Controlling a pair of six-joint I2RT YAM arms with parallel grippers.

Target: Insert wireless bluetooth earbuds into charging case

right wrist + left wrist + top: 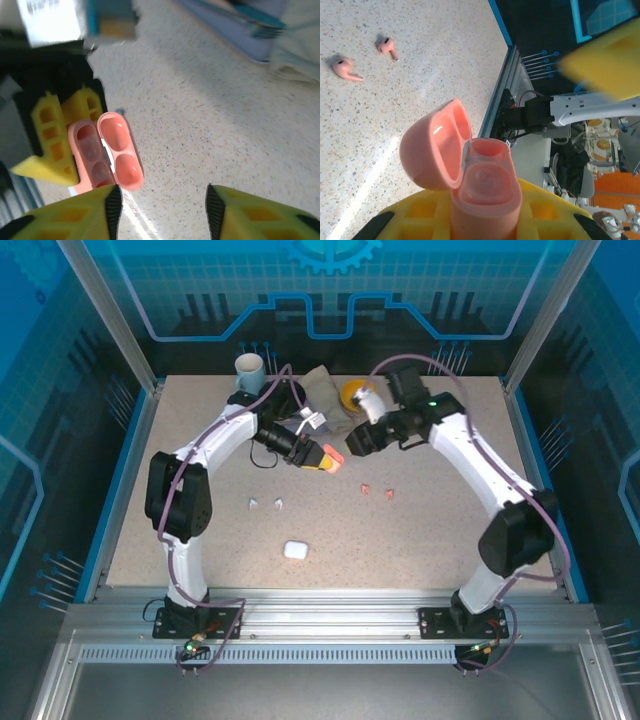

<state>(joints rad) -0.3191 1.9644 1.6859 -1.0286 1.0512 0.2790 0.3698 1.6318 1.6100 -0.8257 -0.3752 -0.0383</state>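
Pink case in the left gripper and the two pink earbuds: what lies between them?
Only bare table, seen in the left wrist view, from the open pink case in the left gripper to the pink earbuds.

Left arm reaches to one o'clock, left gripper (325, 458) pinched tight; right arm bends to eleven o'clock, right gripper (160, 206) fingers spread apart.

Overhead camera looks down on the whole table (420, 540); both wrist cameras closely share the pink case (487, 182).
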